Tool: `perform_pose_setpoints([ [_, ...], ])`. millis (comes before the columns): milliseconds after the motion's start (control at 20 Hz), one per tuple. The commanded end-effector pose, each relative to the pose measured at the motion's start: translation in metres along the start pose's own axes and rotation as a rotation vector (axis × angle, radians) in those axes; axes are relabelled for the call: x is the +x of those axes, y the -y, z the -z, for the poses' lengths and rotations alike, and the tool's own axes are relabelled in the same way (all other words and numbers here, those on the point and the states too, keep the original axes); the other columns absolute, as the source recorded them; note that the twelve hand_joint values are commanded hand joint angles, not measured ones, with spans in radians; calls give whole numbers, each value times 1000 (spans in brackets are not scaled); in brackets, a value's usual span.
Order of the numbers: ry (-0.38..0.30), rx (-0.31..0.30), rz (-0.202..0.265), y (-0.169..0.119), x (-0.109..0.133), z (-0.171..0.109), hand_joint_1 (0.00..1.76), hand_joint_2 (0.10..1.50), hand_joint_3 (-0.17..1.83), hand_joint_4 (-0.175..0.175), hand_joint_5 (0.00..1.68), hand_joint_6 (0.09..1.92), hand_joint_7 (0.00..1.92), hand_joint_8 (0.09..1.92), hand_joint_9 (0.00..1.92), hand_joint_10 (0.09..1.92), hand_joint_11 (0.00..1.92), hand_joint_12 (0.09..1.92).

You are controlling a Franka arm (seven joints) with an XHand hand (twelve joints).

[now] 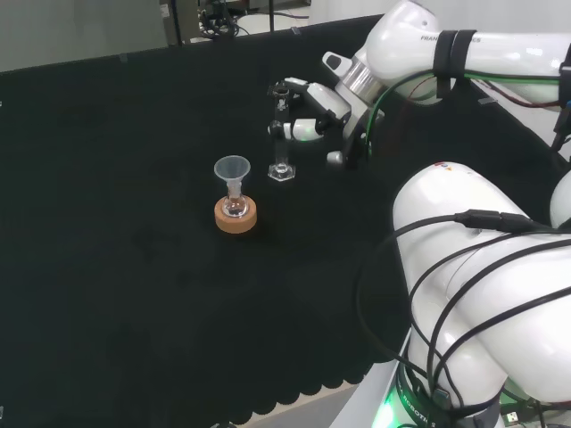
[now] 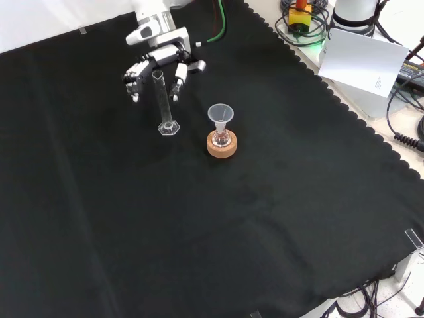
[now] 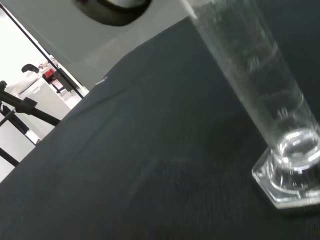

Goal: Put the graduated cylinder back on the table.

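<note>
Cylinder upright on black cloth

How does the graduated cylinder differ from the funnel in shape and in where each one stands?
The graduated cylinder is a tall, narrow tube on a flat base; the funnel is a short, wide cone. The cylinder's base rests directly on the black cloth; the funnel sits in a small flask on a cork ring. The hand is at the cylinder's upper part, apart from the funnel. Both are clear and upright.
</note>
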State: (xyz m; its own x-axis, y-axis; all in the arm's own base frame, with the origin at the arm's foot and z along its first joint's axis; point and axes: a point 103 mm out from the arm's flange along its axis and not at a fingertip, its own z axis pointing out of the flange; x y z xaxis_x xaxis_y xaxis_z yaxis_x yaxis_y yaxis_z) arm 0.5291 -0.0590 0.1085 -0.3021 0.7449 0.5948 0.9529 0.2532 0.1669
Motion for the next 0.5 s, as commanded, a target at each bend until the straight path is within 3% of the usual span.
perform_pose_setpoints([
  [50,19,19,-22,5,13,35,747,852,-174,-100,222,329,91,763,591,87,46,1470],
  [300,80,-2,-33,17,35,67,708,828,-161,-106,209,131,2,675,474,87,0,1435],
  [500,119,-45,-37,38,59,100,700,824,-158,-107,209,100,0,661,466,87,0,1428],
])
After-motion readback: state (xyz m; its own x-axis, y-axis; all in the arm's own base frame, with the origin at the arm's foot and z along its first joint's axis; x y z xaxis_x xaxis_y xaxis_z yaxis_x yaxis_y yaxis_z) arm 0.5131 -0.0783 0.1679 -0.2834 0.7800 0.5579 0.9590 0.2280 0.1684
